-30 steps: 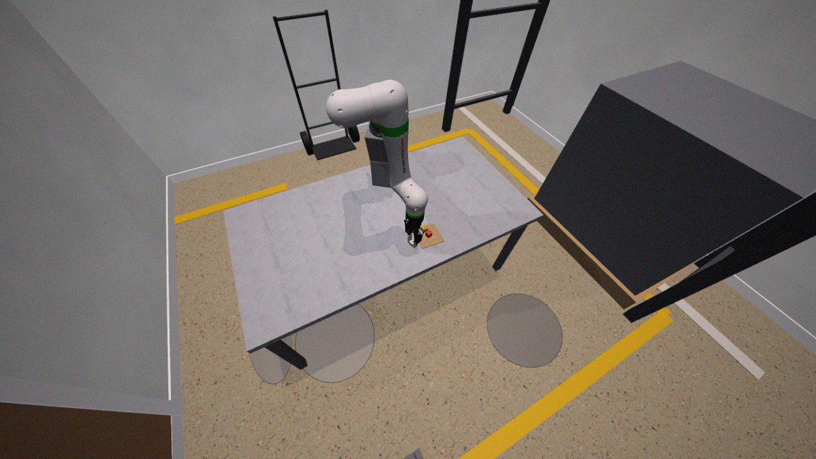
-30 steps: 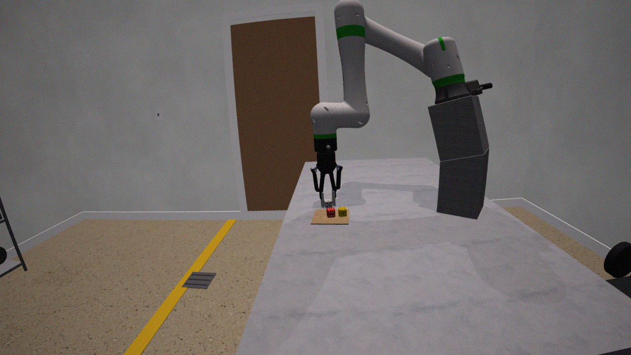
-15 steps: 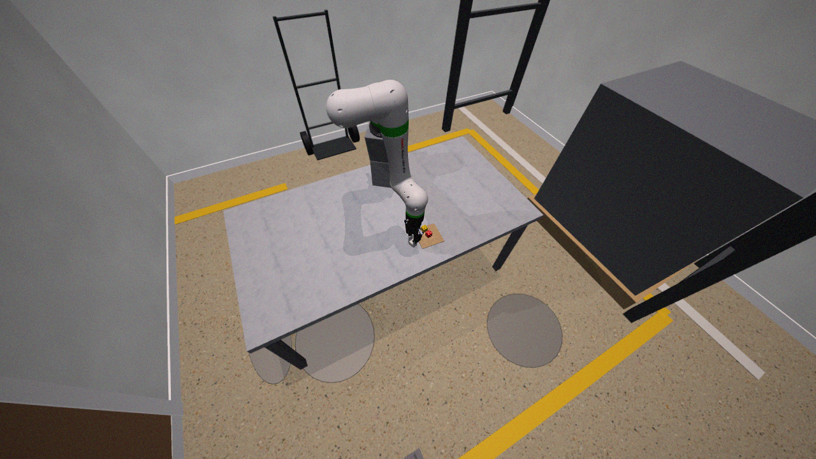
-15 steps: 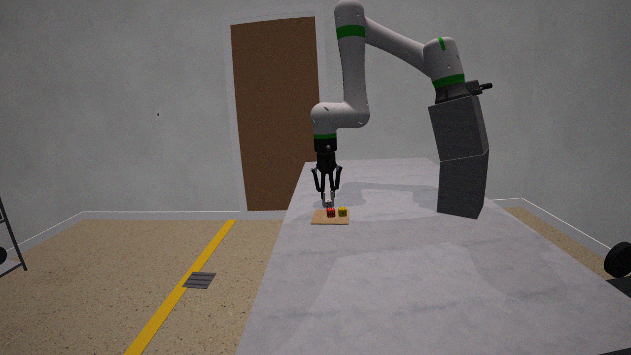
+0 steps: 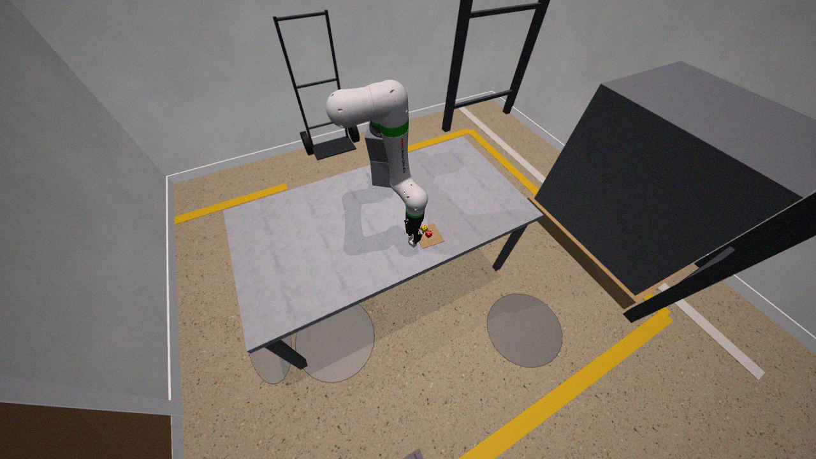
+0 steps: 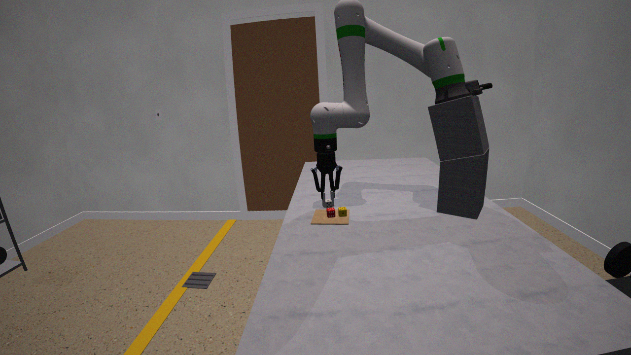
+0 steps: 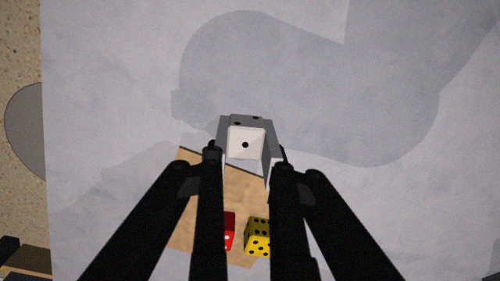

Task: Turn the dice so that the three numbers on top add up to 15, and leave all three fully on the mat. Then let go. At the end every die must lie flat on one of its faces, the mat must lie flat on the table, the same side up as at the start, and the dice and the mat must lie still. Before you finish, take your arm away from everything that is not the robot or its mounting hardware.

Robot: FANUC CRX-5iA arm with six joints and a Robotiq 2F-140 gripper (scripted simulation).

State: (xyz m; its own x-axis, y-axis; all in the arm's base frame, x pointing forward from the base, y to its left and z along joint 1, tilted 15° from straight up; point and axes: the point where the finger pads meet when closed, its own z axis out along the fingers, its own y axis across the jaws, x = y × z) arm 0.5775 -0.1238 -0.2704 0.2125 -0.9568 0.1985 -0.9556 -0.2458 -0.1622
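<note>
Dice are worked around a tan mat (image 5: 437,240) (image 6: 318,219) (image 7: 244,193), where a red die (image 5: 429,234) (image 6: 331,212) (image 7: 230,230) and a yellow die (image 5: 424,228) (image 6: 342,212) (image 7: 258,246) are seated, while a white die (image 5: 411,242) (image 6: 328,203) (image 7: 245,144) is pinched by the gripper (image 5: 413,240) (image 6: 328,200) (image 7: 244,131) just beyond its edge. One pip is shown upward on the white die, so a turn is probably needed. The pinch should be kept square and centered, the mat's edge left unpressed, and release delayed until a face is flatly supported. Whether the table is touched cannot be told.

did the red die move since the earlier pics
No. In the exterior view the red die sits at the same spot on the tan mat.
</note>
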